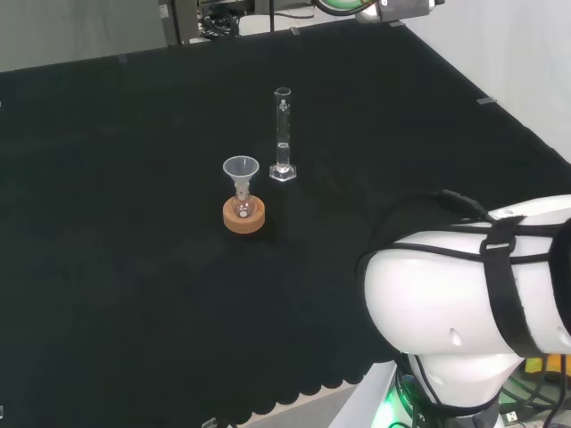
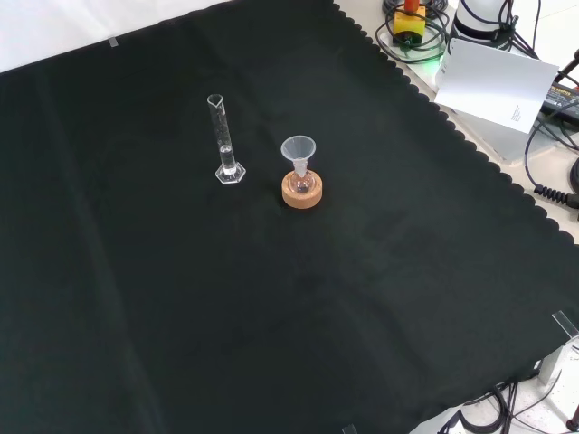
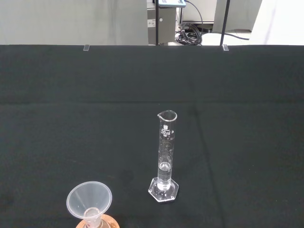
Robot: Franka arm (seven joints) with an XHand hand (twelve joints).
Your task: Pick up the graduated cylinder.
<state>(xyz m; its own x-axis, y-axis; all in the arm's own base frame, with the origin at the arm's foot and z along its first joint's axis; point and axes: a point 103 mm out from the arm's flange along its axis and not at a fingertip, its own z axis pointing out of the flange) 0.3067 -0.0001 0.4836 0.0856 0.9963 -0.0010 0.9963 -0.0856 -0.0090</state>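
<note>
The tall clear glass graduated cylinder (image 1: 283, 134) (image 2: 224, 140) (image 3: 165, 156) stands upright on its hexagonal foot on the black-clothed counter (image 1: 107, 223), long axis vertical, spout uppermost. Just beside it a clear plastic funnel (image 1: 241, 172) (image 2: 298, 152) (image 3: 89, 202) sits in a small flask on a cork ring (image 1: 244, 216) (image 2: 301, 191). I cannot tell the robot hand's state; the wrist view looks at the cylinder standing free ahead.

wrist view: cork ring (image 3: 97, 222) cut by edge | graduated cylinder (image 3: 165, 156) contents: unclear

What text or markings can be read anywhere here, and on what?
graduated cylinder: printed scale lines and a small mark near the top, too small to read.
white sheet beside the cloth, front view: a short printed line, too small to read.
No other text.
</note>
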